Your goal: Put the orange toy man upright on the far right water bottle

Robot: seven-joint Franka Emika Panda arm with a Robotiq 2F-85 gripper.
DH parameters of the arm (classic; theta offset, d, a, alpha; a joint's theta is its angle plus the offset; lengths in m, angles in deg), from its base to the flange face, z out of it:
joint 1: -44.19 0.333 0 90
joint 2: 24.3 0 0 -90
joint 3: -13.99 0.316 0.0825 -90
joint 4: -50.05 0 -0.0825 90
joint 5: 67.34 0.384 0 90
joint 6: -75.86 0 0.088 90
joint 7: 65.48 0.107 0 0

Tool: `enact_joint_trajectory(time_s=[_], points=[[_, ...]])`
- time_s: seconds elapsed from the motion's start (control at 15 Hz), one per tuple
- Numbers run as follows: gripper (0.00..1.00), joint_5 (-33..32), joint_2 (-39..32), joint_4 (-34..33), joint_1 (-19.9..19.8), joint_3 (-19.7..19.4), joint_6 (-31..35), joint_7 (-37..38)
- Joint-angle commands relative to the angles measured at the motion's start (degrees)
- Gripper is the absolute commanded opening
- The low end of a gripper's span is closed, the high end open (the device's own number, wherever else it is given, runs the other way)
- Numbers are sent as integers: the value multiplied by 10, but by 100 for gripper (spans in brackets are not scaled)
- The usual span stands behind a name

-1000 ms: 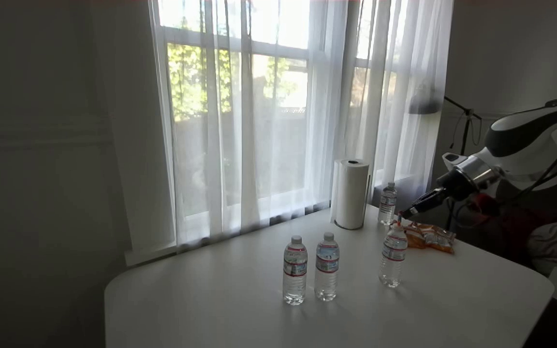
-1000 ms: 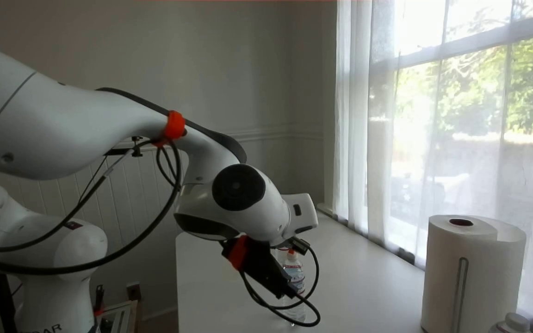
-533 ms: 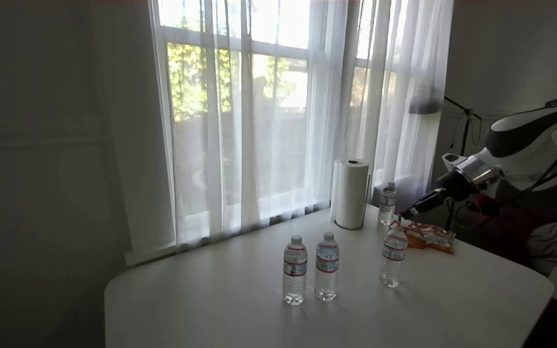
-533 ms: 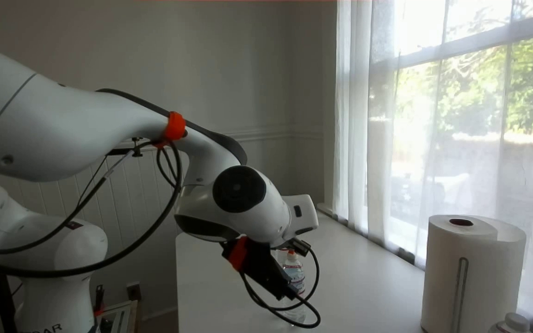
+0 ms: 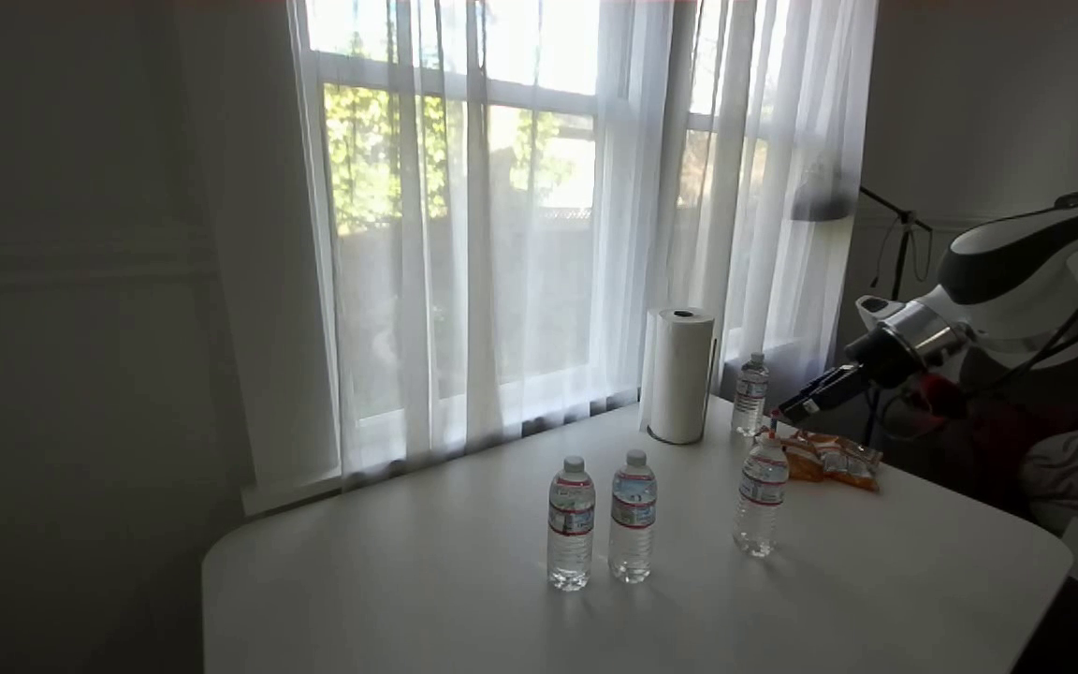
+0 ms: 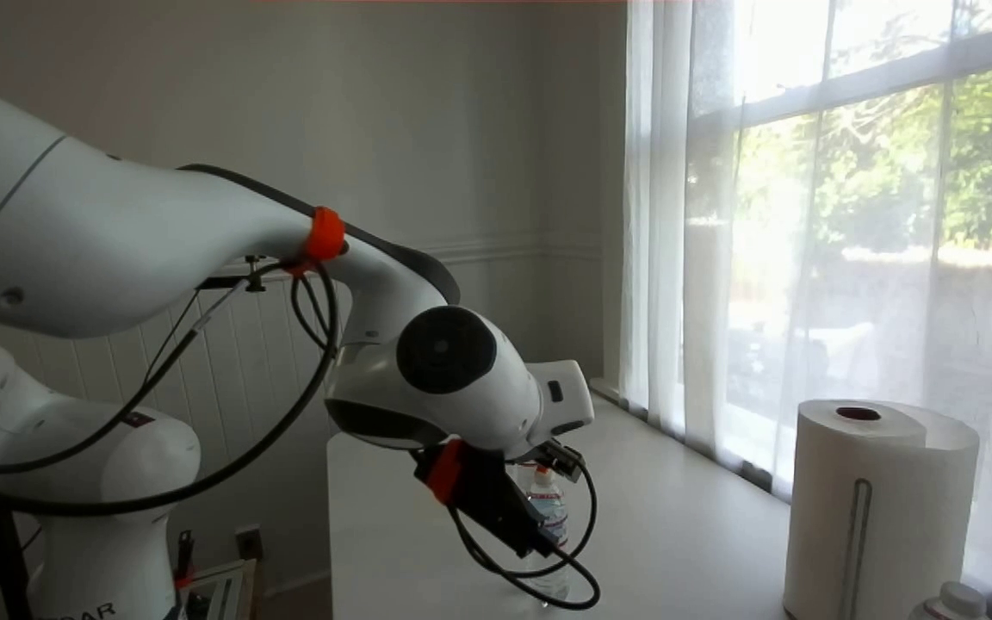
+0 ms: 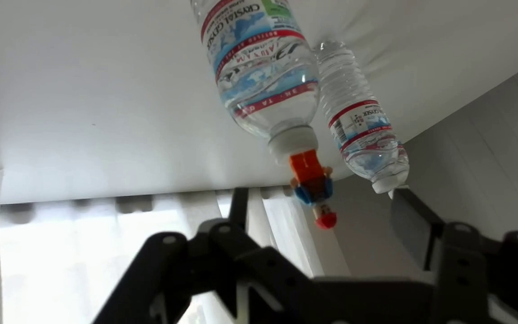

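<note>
The orange toy man (image 7: 308, 168), with orange legs, blue sleeves and a red cap, stands feet down on the white lid of a water bottle (image 7: 259, 67); the wrist view shows this upside down. My gripper (image 7: 321, 194) is open, one finger on each side of the figure, with gaps between it and both pads (image 7: 409, 225). In an exterior view the gripper (image 5: 790, 413) slants down to the top of this bottle (image 5: 762, 505), the rightmost of the near ones. An orange bit of the toy man (image 6: 542, 470) shows above the bottle (image 6: 548, 508) in an exterior view.
Two other bottles, side by side, stand left on the white table (image 5: 389, 580). Behind are a paper towel roll (image 5: 679, 374), a further bottle (image 5: 750, 393) and orange snack bags (image 5: 834, 461). A neighbouring bottle (image 7: 358, 117) shows close by in the wrist view.
The gripper's fingers have spread apart around the toy man, which stays on the bottle lid. The arm itself has hardly moved.
</note>
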Motion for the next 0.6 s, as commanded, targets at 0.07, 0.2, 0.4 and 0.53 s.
enact_joint_trajectory(time_s=[0.07, 0.2, 0.4, 0.53], points=[[100, -25, 5, -16, -27, 41, -32, 27], [100, -30, -11, -27, -45, 73, -58, 46], [100, -31, -43, -47, -88, 135, -94, 93], [100, -32, -73, -66, -128, 183, -122, 131]])
